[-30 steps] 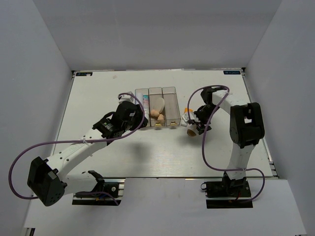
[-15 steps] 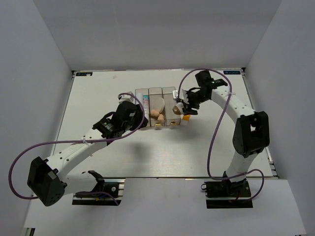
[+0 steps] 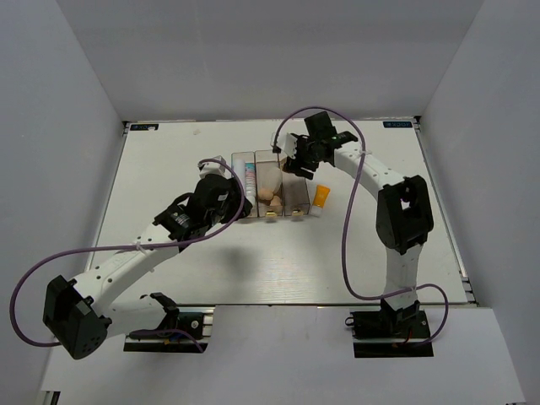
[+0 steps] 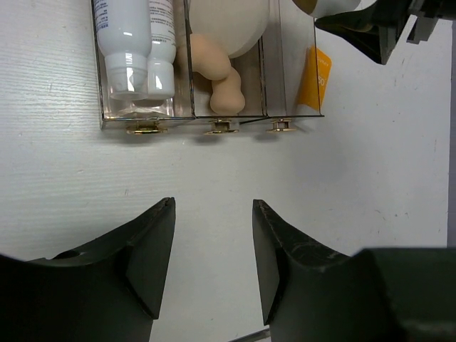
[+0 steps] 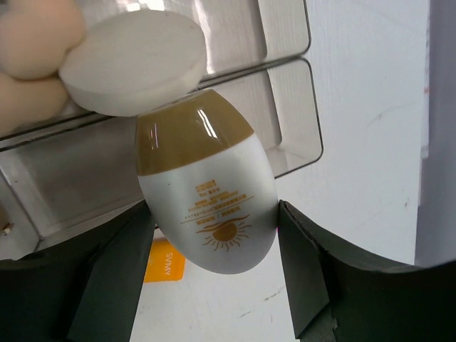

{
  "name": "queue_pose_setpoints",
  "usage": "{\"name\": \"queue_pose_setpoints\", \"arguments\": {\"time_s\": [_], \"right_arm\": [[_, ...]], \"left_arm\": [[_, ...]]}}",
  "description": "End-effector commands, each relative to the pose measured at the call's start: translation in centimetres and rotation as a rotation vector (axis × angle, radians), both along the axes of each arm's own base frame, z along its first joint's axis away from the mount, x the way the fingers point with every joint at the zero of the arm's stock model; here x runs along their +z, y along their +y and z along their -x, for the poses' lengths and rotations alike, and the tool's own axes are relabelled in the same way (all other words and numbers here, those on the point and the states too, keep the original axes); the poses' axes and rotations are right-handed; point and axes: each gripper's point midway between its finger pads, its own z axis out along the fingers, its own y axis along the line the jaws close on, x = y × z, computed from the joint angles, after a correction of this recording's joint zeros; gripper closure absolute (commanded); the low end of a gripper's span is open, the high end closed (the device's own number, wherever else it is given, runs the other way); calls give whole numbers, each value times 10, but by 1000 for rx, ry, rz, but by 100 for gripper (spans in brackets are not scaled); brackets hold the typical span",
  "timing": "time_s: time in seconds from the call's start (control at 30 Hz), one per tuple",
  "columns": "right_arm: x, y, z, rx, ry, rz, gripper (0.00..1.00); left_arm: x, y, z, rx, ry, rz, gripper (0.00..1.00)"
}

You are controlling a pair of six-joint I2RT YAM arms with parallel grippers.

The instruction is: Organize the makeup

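The clear tray (image 3: 242, 157) holds two white tubes (image 4: 132, 43) in its left compartment, and beige sponges (image 4: 217, 68) under a round pale puff (image 4: 228, 21) in the middle one. My right gripper (image 3: 297, 163) is shut on a white egg-shaped bottle with a gold cap (image 5: 206, 192) and holds it above the tray's right compartment (image 5: 285, 92). An orange tube (image 3: 321, 197) lies on the table just right of the tray. My left gripper (image 4: 214, 214) is open and empty, high over the table in front of the tray; in the top view it (image 3: 239, 205) sits at the tray's front left corner.
The white table (image 3: 169, 169) is walled by grey panels on three sides. The right arm's purple cable (image 3: 291, 118) loops above the tray's back edge. The left arm (image 3: 143, 249) stretches diagonally from the near left.
My right gripper has carried the bottle from the table right of the tray up and left to over the right compartment. The left arm has barely moved.
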Motion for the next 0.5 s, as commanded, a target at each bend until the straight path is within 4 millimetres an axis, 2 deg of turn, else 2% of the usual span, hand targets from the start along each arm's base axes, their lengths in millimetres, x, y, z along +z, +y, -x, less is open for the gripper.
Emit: {"name": "queue_pose_setpoints", "arguments": {"time_s": [0.0, 0.33, 0.47], "right_arm": [[16, -4, -24, -127, -59, -9, 90], [0, -8, -27, -140, -43, 62, 86], [-12, -6, -26, -135, -39, 103, 84]], "left_arm": [[16, 3, 1, 15, -36, 28, 42], [16, 2, 1, 12, -35, 29, 43], [17, 2, 1, 12, -38, 32, 43]]}}
